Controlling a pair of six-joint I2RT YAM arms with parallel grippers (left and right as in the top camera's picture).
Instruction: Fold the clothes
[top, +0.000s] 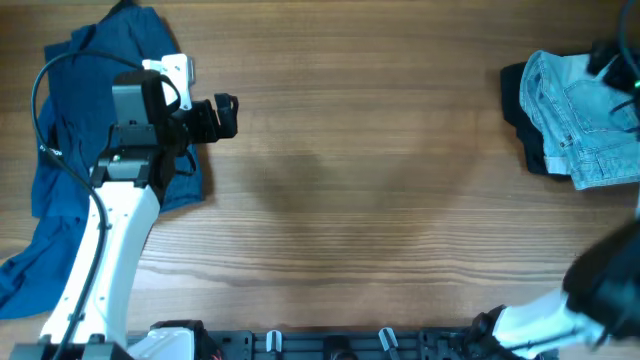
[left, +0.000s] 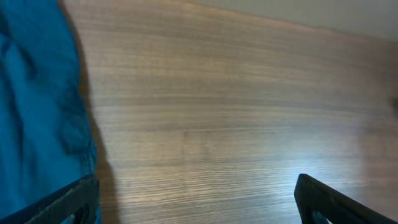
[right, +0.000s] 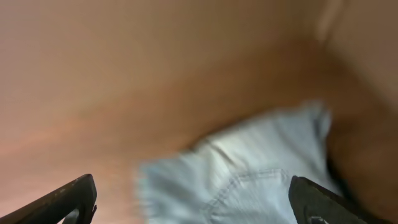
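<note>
- 1 pair of light blue denim shorts (top: 585, 120).
- 1 black garment (top: 513, 100), showing from under the shorts.
- 1 heap of dark blue cloth (top: 70, 200); can't tell if it is one piece or several.
- 2 robot arms: left arm (top: 105, 240), right arm (top: 600, 285).
- 2 grippers: left gripper (left: 196, 190), right gripper (right: 193, 190); two fingers on each.
- 1 wooden table (top: 360, 200).

Shorts (top: 590, 115) sit far R on another garment (top: 515, 110) (w/ garment pile (top: 60, 210) far L of table (top: 380, 200)).
</note>
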